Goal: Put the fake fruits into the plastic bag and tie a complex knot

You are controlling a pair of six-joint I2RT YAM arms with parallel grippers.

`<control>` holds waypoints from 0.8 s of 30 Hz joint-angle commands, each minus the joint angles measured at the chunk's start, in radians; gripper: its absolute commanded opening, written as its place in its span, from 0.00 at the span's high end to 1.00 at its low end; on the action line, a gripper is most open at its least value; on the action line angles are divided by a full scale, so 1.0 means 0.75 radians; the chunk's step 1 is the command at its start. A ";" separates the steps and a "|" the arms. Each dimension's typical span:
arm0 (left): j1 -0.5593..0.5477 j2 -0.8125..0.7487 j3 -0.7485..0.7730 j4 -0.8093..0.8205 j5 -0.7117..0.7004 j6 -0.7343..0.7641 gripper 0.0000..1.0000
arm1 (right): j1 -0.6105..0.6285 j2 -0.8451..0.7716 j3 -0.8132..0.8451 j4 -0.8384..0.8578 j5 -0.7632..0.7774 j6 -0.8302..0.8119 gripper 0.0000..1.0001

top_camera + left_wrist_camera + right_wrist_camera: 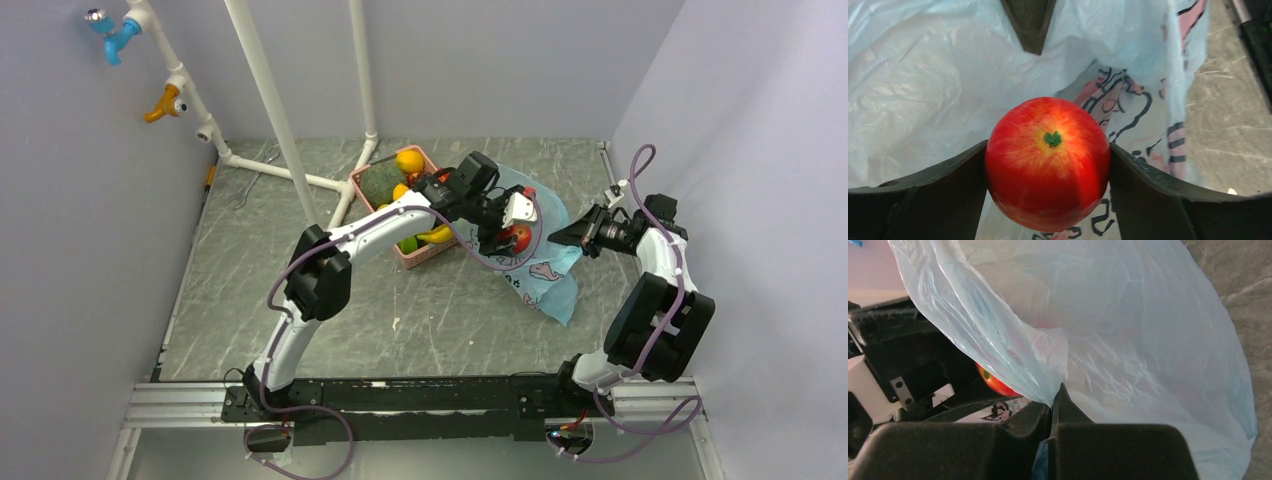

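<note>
Pink rectangular plastic basket [428,256] sits mid-table, toward the back of grey marbled tabletop [430,320]. Dark green melon [380,185], orange [409,160], yellow bananas [436,235] & green lime [408,243] lie in it. Thin light-blue printed plastic bag [548,275] lies just R of basket. Red plastic apple [1048,162] sits btwn left gripper [508,232] fingers at bag's mouth. Right gripper [1054,405] pinches bag's R edge.

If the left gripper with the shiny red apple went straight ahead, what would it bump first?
Most likely the crinkly inside of the thin light-blue plastic bag. The left gripper, holding the glossy red apple, points into its open mouth; depth is hard to judge.
</note>
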 commanded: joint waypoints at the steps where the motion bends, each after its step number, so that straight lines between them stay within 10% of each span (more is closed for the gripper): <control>1: -0.003 -0.040 0.065 0.038 -0.111 0.050 0.06 | -0.009 0.030 0.020 -0.039 -0.025 -0.093 1.00; 9: 0.022 -0.358 -0.087 -0.008 -0.025 0.126 0.01 | -0.021 0.079 0.055 -0.079 -0.034 -0.149 1.00; 17: 0.037 -0.428 -0.289 -0.442 0.064 0.695 0.01 | -0.028 0.100 0.073 -0.089 -0.045 -0.151 1.00; 24: 0.000 -0.312 -0.406 -0.182 -0.145 0.670 0.01 | -0.032 0.103 0.088 -0.138 -0.043 -0.172 1.00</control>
